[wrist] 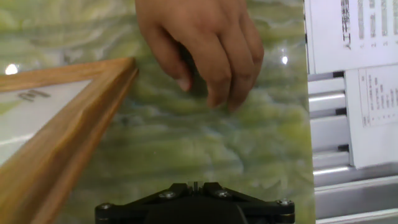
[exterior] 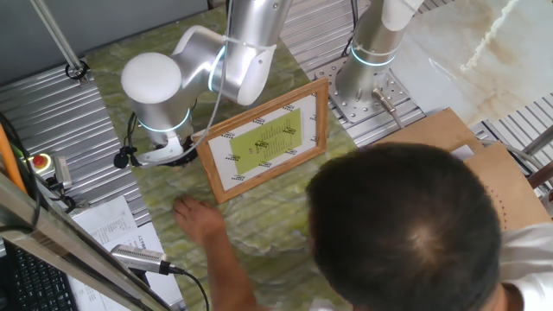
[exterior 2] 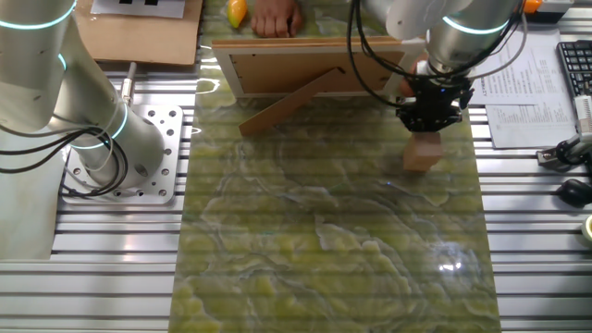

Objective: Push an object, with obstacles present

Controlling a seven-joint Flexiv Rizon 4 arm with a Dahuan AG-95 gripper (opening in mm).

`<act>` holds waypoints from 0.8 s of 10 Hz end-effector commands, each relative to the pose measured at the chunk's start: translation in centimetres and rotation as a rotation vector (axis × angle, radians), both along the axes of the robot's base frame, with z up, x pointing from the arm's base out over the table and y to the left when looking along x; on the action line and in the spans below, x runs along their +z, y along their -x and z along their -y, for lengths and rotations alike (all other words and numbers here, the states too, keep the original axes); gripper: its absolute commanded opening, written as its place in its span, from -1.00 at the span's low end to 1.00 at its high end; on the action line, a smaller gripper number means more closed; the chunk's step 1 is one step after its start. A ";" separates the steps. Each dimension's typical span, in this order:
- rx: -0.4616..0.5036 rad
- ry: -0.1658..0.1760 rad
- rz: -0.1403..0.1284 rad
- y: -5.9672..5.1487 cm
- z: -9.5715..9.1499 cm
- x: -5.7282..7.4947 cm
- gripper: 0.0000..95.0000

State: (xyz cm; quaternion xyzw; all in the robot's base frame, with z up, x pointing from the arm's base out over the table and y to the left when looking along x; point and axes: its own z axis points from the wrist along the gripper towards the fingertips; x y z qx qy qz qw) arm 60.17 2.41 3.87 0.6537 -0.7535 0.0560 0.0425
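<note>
Tool [exterior 2: 427, 118] hangs low over the desk [exterior 2: 324, 240], and its jaws are closed. Directly below its tip, apparently touching, sits the block [exterior 2: 422, 151]. Beyond the tool stands the frame [exterior 2: 305, 67], long edge running crosswise. Past that, a person's hand [wrist: 199, 46] rests by the teardrop piece [exterior 2: 238, 12]. Any push probably wants to run away from the frame.
</note>
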 end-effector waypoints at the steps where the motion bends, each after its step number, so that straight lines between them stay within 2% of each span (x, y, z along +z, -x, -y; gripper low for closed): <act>1: -0.004 -0.007 0.010 0.4 0.2 -0.2 -1.00; 5: -0.019 -0.012 0.012 0.1 0.0 -0.1 -1.00; 6: -0.032 -0.029 0.010 0.1 0.0 -0.1 -1.00; 7: -0.044 -0.069 0.000 0.1 0.0 -0.1 -1.00; 8: -0.050 -0.079 0.000 0.1 0.0 -0.1 -1.00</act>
